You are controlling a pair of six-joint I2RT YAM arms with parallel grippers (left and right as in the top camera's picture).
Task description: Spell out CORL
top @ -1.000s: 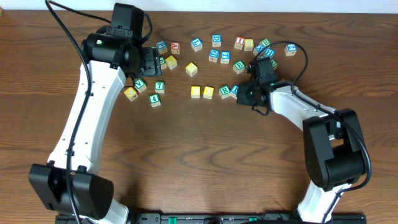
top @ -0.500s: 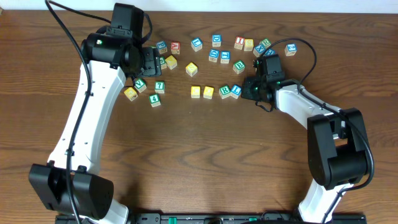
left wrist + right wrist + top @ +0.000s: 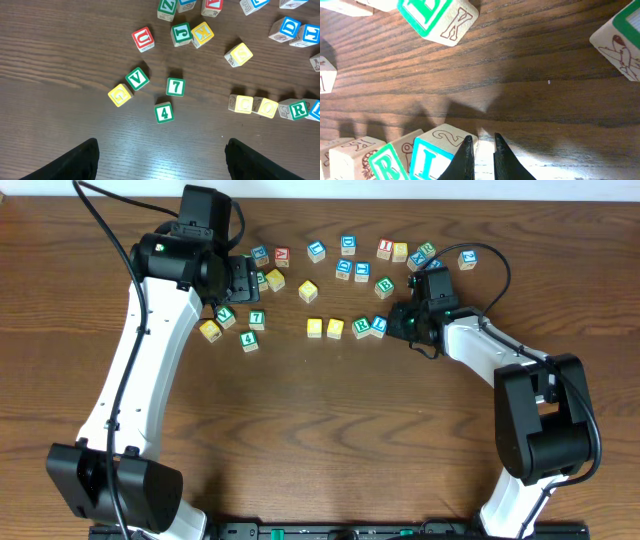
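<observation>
While the left gripper [image 3: 161,145] hangs over the brown table [image 3: 60,60] with its fingers far apart and nothing in them, the right gripper [image 3: 482,137] sits low with its two fingers almost together and nothing between them. One finger is right beside the blue L cube [image 3: 431,159]. That cube ends a row near the middle of the table: yellow C cube [image 3: 314,328], yellow O cube [image 3: 335,328], green R cube [image 3: 362,327], then L, all side by side.

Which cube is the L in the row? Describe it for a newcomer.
On the wooden table, find the short row of four cubes near the middle. The L cube is its right-hand end in the overhead view, beside the green R cube; only it in the row has a blue letter.
</observation>
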